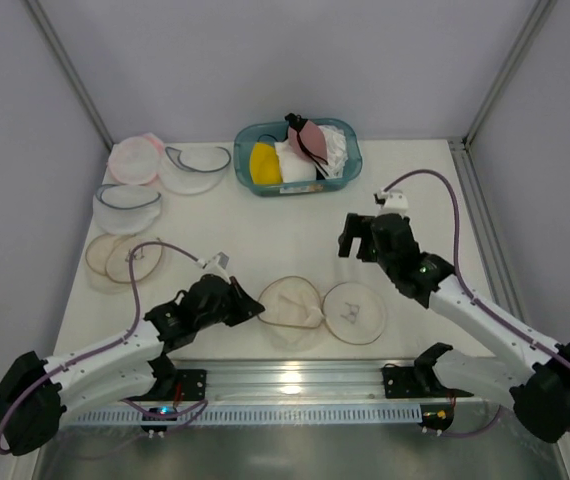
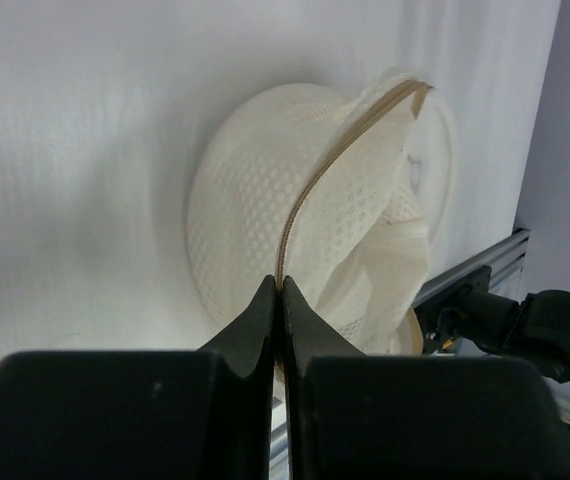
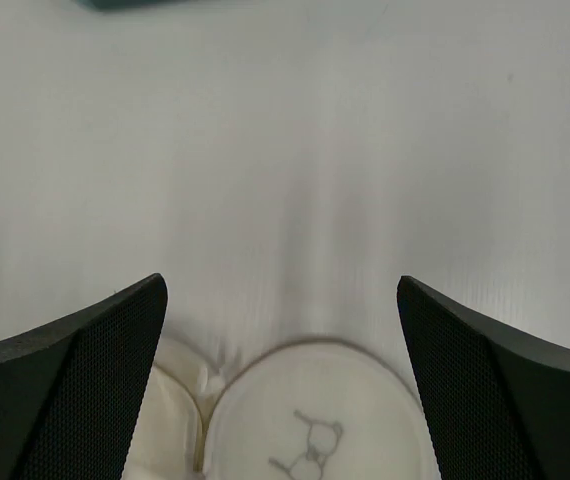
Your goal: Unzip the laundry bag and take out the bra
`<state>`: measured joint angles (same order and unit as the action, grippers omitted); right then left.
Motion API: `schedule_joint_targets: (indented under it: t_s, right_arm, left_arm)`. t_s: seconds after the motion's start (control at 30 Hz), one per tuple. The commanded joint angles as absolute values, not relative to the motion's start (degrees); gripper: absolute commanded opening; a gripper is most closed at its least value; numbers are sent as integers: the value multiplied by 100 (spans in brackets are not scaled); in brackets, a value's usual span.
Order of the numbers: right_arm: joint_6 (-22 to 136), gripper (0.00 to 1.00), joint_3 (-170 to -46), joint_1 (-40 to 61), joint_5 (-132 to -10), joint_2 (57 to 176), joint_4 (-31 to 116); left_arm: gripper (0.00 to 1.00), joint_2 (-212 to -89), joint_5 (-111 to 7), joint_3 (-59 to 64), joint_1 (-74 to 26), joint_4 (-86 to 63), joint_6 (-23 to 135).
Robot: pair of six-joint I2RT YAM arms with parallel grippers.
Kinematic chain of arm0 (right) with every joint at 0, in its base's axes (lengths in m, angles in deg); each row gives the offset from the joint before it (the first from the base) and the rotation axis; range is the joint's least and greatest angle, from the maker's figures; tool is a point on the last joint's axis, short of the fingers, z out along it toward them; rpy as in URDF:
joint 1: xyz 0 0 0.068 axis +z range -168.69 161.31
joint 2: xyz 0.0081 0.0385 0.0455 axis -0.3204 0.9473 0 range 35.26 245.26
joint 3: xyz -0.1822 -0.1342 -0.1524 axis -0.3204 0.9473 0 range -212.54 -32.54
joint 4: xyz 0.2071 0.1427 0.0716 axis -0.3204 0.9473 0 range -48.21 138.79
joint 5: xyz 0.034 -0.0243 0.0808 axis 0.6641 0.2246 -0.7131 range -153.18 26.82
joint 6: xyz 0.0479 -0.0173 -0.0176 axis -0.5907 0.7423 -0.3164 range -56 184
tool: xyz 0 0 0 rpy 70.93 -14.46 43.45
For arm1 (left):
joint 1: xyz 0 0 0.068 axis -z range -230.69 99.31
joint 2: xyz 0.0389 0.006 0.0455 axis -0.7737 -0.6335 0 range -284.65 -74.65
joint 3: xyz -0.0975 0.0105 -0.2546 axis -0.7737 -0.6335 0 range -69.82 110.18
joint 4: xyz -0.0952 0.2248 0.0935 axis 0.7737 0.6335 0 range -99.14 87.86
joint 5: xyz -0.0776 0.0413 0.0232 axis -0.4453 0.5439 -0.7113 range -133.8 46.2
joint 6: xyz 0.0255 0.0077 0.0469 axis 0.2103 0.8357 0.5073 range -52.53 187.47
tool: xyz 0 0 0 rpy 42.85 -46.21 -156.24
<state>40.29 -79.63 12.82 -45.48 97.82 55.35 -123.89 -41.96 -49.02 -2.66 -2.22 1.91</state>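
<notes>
The laundry bag lies open in two rounds at the near middle of the table. Its right round shows the bra drawing, and its left round is hollow white mesh with a tan rim. My left gripper is shut on that tan rim at the bag's left edge; the left wrist view shows the rim running into the closed fingers. The dusty-pink bra with black straps lies on top in the teal basket. My right gripper is open and empty, above the table beyond the bag.
The teal basket at the back middle also holds a yellow bra and white bras. A pink mesh round, blue-rimmed rounds and tan-rimmed rounds lie at the left. A metal rail runs along the near edge.
</notes>
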Motion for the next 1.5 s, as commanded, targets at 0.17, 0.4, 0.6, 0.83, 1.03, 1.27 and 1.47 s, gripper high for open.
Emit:
schedule_joint_targets:
  t_s: [0.17, 0.4, 0.6, 0.83, 1.03, 1.27, 1.47]
  right_arm:
    - [2200, 100, -6638, 2771, -3901, 7370, 7130]
    - [1524, 99, -6927, 3176, -3646, 6674, 8757]
    - [758, 99, -6034, 3439, -3882, 6075, 9067]
    - [-165, 100, -5328, 4133, -3664, 6793, 8549]
    - [-657, 99, -5231, 4626, -3234, 7620, 8284]
    - [-842, 90, -4951, 4785, -3180, 7841, 7810]
    - [-921, 61, -4739, 4785, -3083, 7859, 7475]
  left_arm:
    - [0, -12721, -4125, -5400, -253, -1590, 392]
    - [0, -12151, -4284, -4882, -261, -661, 594]
    - [2, -11403, -4205, -5311, -261, -553, 481]
    - [1, -11069, -4178, -5655, -261, -790, 419]
    - [0, -10858, -4081, -5699, -261, -606, 507]
    - [0, -10656, -3950, -5989, -261, -571, 419]
    - [0, -10664, -3985, -6042, -261, -729, 384]
